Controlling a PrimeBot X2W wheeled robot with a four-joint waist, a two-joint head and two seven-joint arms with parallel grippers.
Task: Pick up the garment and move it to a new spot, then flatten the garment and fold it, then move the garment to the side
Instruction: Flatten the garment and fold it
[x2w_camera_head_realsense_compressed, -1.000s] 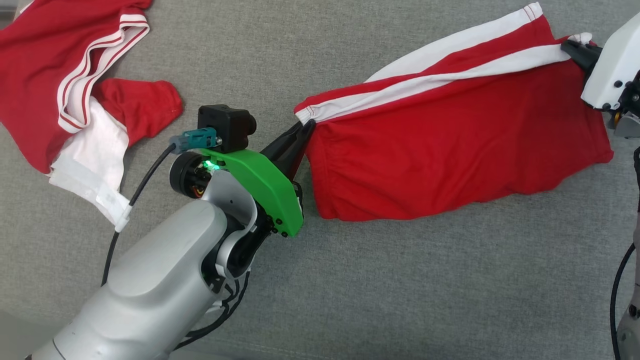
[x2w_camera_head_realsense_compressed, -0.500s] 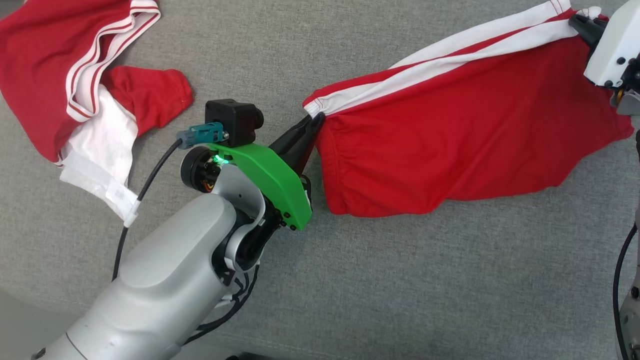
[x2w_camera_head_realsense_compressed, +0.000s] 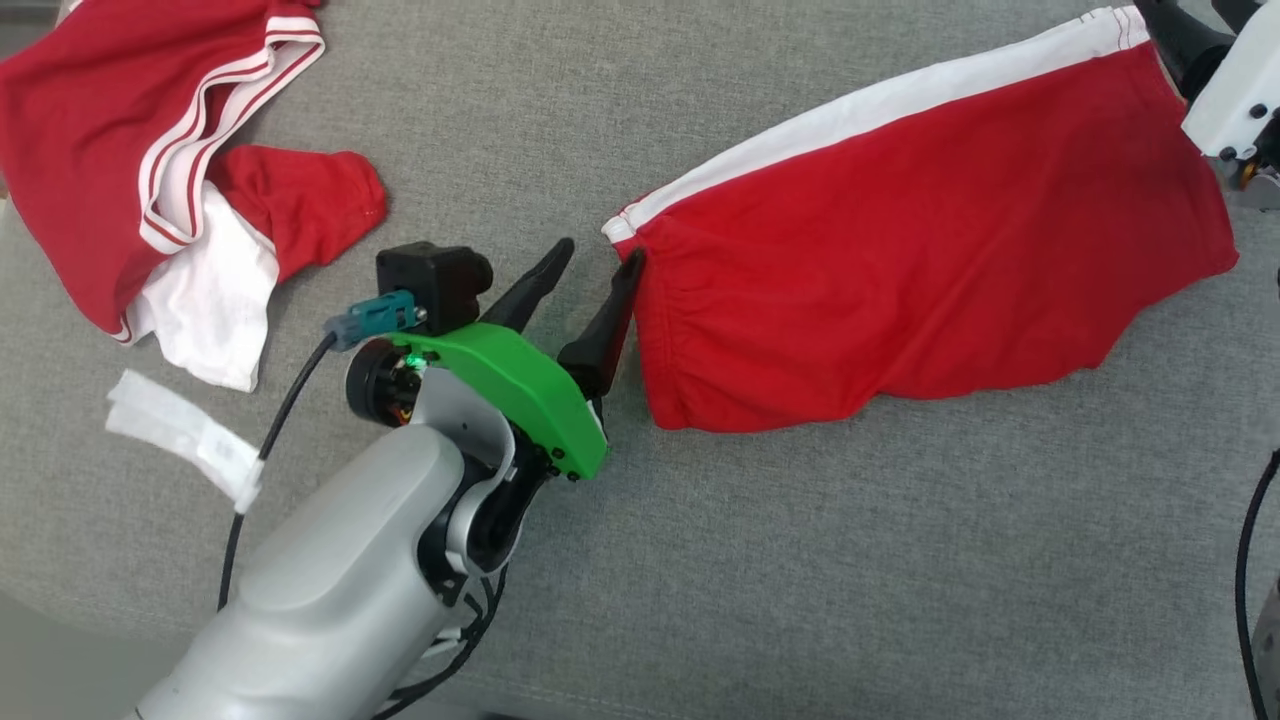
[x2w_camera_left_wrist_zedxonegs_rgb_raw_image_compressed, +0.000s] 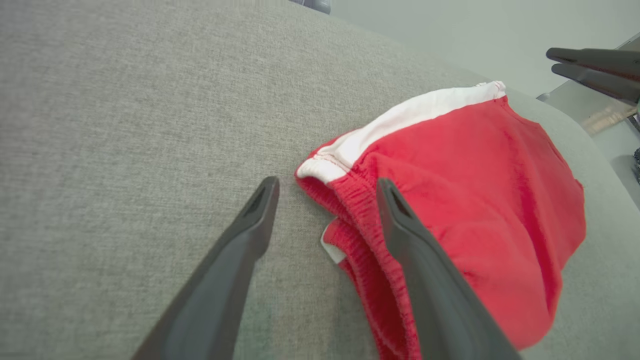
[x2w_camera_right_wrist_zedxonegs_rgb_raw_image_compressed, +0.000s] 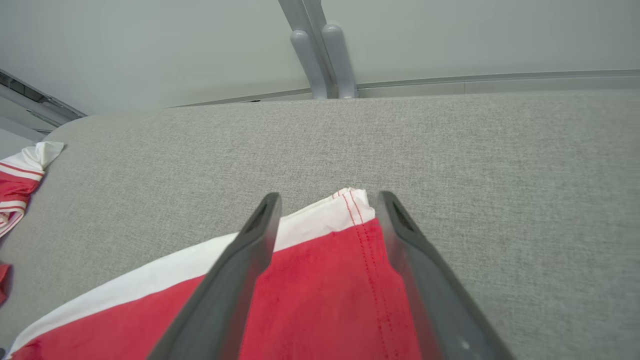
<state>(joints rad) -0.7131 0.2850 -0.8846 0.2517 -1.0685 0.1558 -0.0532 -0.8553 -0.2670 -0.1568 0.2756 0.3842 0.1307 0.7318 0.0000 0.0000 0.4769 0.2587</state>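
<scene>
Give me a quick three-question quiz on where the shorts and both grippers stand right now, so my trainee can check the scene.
1. True or false: the left gripper is shut on the red shorts.
2. In the head view, the shorts' white stripe runs along which edge? A) top B) bottom C) left
3. In the right wrist view, what lies between the right gripper's fingers?
Key: 1 false, its jaws stand open at the waistband; 2 A; 3 the shorts' white-striped corner.
</scene>
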